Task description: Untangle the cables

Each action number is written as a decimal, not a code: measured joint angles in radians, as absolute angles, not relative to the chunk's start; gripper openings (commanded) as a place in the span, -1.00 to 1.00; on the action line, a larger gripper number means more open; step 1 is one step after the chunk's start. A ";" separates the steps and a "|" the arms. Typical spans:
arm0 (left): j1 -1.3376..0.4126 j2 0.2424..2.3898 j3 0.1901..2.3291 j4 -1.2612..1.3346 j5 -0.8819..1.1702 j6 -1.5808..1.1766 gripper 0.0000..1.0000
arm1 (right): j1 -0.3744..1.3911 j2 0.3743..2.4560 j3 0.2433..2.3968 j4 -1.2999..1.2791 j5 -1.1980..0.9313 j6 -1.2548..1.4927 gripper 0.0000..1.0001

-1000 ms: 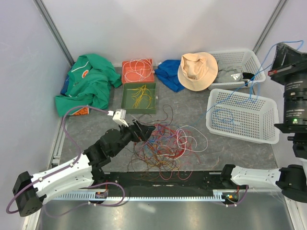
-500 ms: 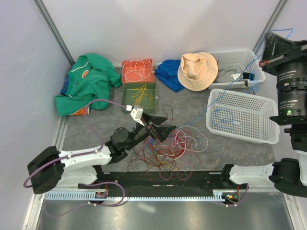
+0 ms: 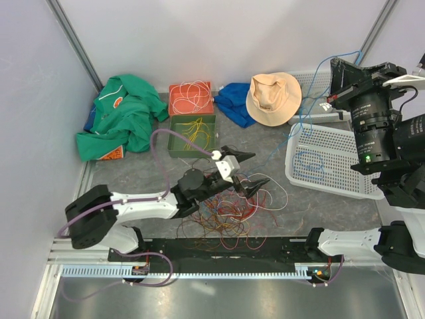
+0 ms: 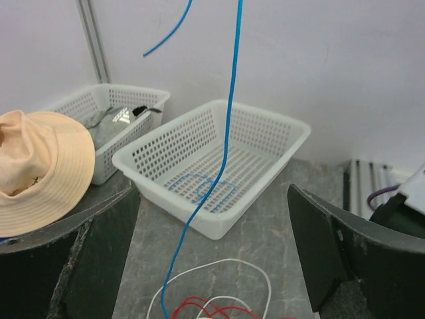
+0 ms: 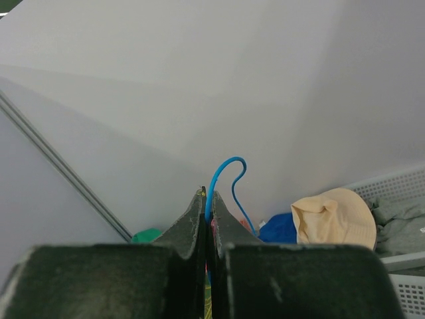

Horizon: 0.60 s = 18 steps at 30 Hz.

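Both of mine are black: the left end effector (image 3: pixel 259 167) and the right end effector (image 5: pixel 208 197). The blue cable (image 3: pixel 292 143) is a plain bright blue. The tangled cables (image 3: pixel 222 207) mix red, orange, white and dark brown strands. The tabletop (image 3: pixel 133 179) is mottled grey. The baskets (image 3: pixel 372 183) are white, patterned with a grid of small holes. The hat (image 3: pixel 273 98) is pale peach. The garment (image 3: pixel 123 123) is green with an orange patch, and the cloth (image 3: pixel 232 103) is royal blue. The orange tray (image 3: pixel 174 106) holds white loops. The green tray (image 3: pixel 174 136) holds yellow strands. My arm hose (image 3: pixel 163 136) is purple.
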<state>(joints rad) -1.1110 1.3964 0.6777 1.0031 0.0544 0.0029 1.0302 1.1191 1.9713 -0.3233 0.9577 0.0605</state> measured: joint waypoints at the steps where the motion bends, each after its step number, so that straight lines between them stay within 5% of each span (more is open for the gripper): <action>1: -1.111 1.428 0.693 0.999 0.055 0.023 0.93 | 1.030 1.119 1.971 -0.327 0.950 0.068 -1.00; 4: -1.106 1.529 0.748 0.983 0.055 0.064 0.69 | 1.030 1.119 1.976 -0.346 0.931 0.088 -1.00; 7: -1.083 1.613 0.789 0.970 0.059 0.071 0.06 | 1.030 1.120 1.990 -0.369 0.913 0.105 -1.00; 10: -1.043 1.655 0.801 0.960 0.063 0.062 -0.86 | 1.030 1.113 1.994 -0.386 0.909 0.110 -1.00; 18: -1.006 1.567 0.805 0.824 0.022 0.041 -0.96 | 1.030 1.021 1.910 -0.397 0.918 0.117 -1.00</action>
<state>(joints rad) -1.0061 1.5665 0.8051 0.8242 0.0223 0.0414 1.0302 1.0206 1.9102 -0.3969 0.9180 0.1169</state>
